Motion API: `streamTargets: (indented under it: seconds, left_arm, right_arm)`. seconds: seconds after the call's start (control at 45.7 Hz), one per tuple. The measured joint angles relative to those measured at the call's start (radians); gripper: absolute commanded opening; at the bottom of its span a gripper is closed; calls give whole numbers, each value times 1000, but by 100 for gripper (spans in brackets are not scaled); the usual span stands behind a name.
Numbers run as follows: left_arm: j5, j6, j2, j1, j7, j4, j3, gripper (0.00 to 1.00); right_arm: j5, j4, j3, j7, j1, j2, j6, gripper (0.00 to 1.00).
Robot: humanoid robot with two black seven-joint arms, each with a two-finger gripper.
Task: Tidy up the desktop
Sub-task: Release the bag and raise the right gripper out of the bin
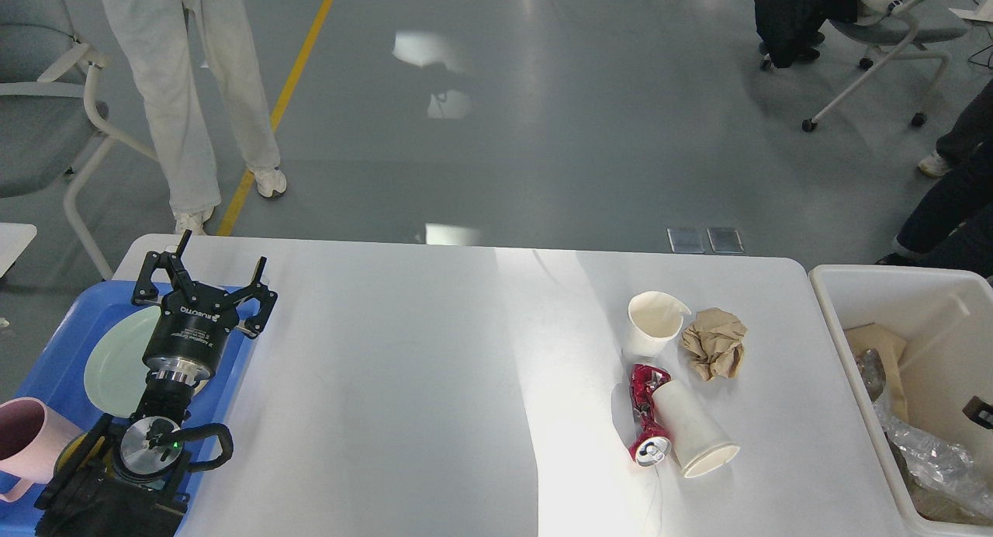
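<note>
The left claw [203, 277] is seen spread and empty over the blue tray [46, 358] at the bench's [434, 366] left edge, well apart from the litter, a crushed red can [645, 413] and toppled paper cup [694, 436], lying nearer the right edge.

left gripper [221, 277] hangs wide open over the blue plastic tray [54, 351] with a pale green plate [116, 358]. on the big white desktop [403, 382]: two white paper cups, crushed red can [645, 417], crumpled brown paper [715, 341].
</note>
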Motion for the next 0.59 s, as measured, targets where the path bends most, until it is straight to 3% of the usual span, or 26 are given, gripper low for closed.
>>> streamTargets:
  seconds: [0.197, 0.328, 0.438, 0.591]
  left_arm:
    - [0, 0, 0, 0, 0, 0, 0, 97]
    - [0, 0, 0, 0, 0, 0, 0, 97]
    - [0, 0, 0, 0, 0, 0, 0, 97]
    - [0, 0, 0, 0, 0, 0, 0, 97]
  right_arm:
    - [-118, 287, -181, -2, 321, -75, 103, 100]
    - [-121, 519, -428, -3, 628, -73, 190, 100]
    - [-120, 691, -603, -2, 887, 8, 309, 100]
    - [-123, 773, -707, -2, 1139, 187, 546, 100]
